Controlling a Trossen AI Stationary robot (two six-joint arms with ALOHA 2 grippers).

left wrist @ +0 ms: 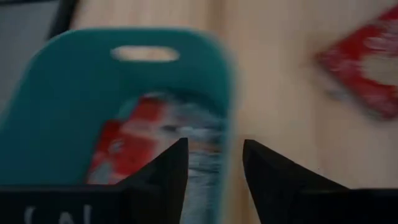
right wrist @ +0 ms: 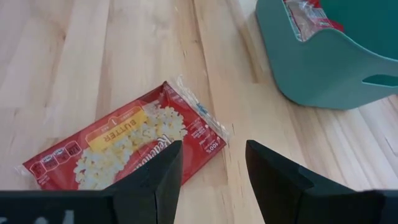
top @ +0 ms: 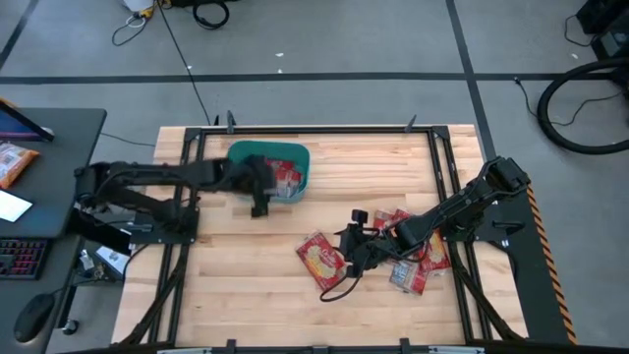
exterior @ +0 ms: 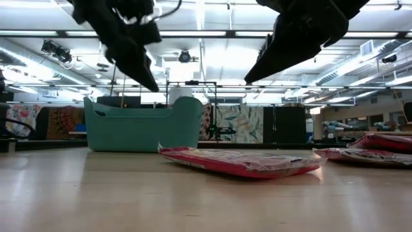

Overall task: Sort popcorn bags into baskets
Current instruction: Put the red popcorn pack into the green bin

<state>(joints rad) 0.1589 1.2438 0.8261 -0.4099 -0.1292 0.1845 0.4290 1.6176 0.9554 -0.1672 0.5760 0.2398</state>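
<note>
the left gripper point(top: 260, 193) reaches in from the left on a nearly straight arm, its fingers point(left wrist: 163, 180) parted and holding nothing, while the right gripper point(top: 346, 258) stretches inward from the right on a bent arm, fingers point(right wrist: 152, 180) likewise apart and empty.
</note>
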